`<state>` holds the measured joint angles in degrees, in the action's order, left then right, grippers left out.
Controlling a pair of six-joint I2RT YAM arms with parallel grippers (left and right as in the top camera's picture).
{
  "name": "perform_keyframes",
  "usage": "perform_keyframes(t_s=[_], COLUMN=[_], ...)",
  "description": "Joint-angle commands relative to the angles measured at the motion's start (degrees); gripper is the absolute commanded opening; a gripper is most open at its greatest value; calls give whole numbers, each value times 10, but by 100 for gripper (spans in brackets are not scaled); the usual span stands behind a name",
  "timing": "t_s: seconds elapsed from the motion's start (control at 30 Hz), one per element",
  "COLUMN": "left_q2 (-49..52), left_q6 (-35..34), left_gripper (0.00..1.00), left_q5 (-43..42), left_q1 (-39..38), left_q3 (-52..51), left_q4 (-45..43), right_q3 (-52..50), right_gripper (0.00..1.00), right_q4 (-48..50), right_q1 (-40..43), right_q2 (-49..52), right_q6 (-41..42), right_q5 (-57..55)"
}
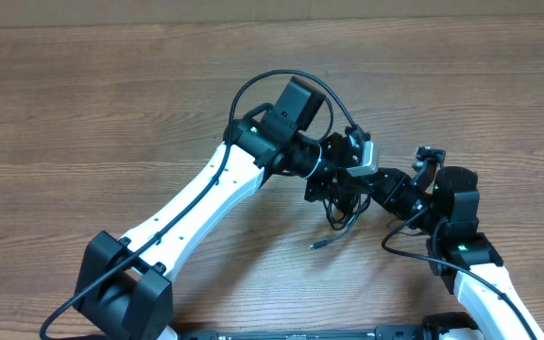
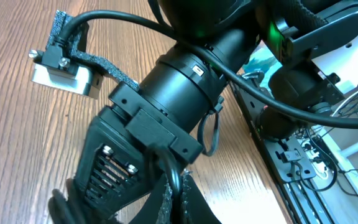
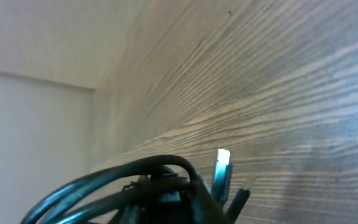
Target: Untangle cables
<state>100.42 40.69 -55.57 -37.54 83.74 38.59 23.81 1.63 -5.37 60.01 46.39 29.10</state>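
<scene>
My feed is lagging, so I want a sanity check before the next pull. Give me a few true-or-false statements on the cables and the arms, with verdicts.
1. The cables sit bunched in one tangle. True.
2. A loose plug end hangs in the air just off the tangle. True.
3. The cables are laid out as separate straight strands. False: they are bunched together.
4. The left gripper is wide open. False: it is shut.
5. The left arm and the right arm work at opposite ends of the table. False: both reach to the same spot, at the tangle.
</scene>
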Motion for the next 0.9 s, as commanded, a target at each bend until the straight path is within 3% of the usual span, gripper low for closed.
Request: perform_keyframes(t_s=[0.0, 0.33, 0.67, 0.87], left_q2=[-7, -7, -7, -7], left_q6=[9, 0, -232, -318], left_gripper=[4, 4, 4, 4], left_q5=[-20, 43, 215, 274], left_q1=[-7, -7, -7, -6], left_q3=[15, 15, 15, 15], left_q4=[-5, -10, -96, -136], right_q3=[10, 10, 10, 10], right_gripper=[4, 4, 4, 4], right_q4=[4, 4, 4, 7], right_q1=[-2, -2, -2, -2], right_q2=[-5, -5, -5, -5], right_q6=[-2, -2, -3, -15], right_q5=[-4, -4, 5, 17])
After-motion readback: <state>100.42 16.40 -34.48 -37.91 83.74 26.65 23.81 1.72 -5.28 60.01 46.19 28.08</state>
